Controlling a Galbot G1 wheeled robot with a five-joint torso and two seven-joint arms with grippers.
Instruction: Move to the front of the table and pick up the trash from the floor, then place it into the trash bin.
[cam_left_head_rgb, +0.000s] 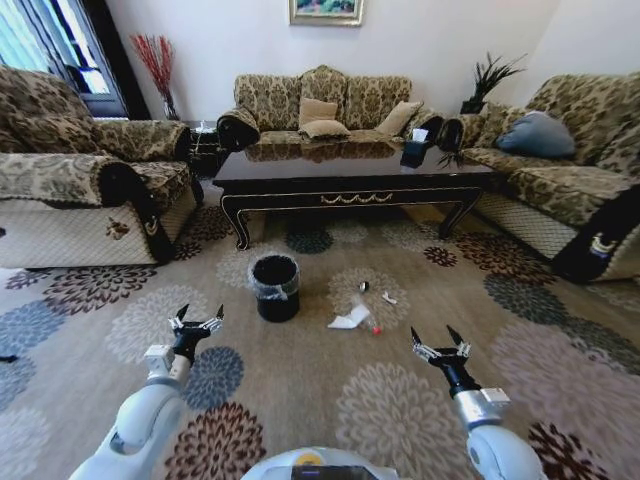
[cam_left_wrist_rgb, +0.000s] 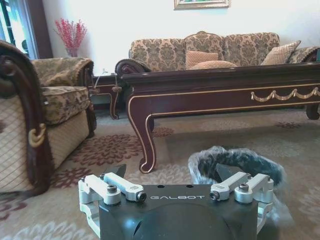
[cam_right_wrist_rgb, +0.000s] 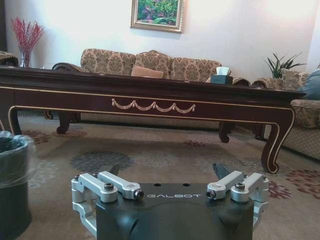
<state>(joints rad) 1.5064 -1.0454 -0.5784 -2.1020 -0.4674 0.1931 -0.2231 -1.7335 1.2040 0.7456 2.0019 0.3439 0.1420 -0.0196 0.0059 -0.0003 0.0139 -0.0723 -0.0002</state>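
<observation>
Trash bin (cam_left_head_rgb: 275, 286) before the table (cam_left_head_rgb: 350, 175); trash (cam_left_head_rgb: 352, 317) right of it (on the floor)

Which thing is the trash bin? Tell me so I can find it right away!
Find the long dark table in the middle of the sofas. On the carpet in front of it, toward its left end, stands the bin. It is round and black with a clear plastic liner over its rim, unlike the small tissue box on the table.

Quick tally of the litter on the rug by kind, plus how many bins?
Crumpled paper: 1
Bottle, red cap: 1
White scrap: 1
Dark bit: 1
Bin: 1
Total: 5 things, 4 of them litter.
</observation>
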